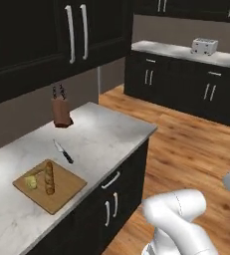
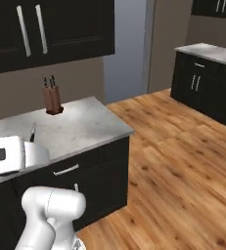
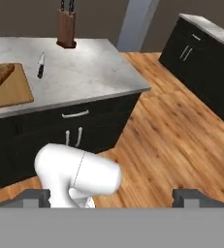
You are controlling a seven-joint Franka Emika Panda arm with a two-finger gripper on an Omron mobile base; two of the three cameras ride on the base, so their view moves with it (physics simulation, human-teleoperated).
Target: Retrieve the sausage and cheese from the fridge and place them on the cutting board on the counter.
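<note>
Two-finger gripper point(image 3: 111, 196) standing fully open at frame bottom, gripping nothing, light-brown wooden cutting board point(image 1: 61, 191) lower left carrying orange-tan speckled stick point(image 1: 49, 178) beside pale yellow-green chunk point(image 1: 32, 182)

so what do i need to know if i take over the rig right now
Gripper: open, nothing between its fingers, held back from the counter over the wood floor.
Cutting board: near the counter's front edge, with a knife beside it.
On the board: a long speckled tan stick, which is not the sausage, and beside it a small yellow-green chunk that may be the cheese; too small to be sure.
Done: at most the cheese. No dark sausage lies on the board.
Left: drive to the fridge, fetch the sausage (and the cheese if that chunk isn't it), and set them on the board.
</note>
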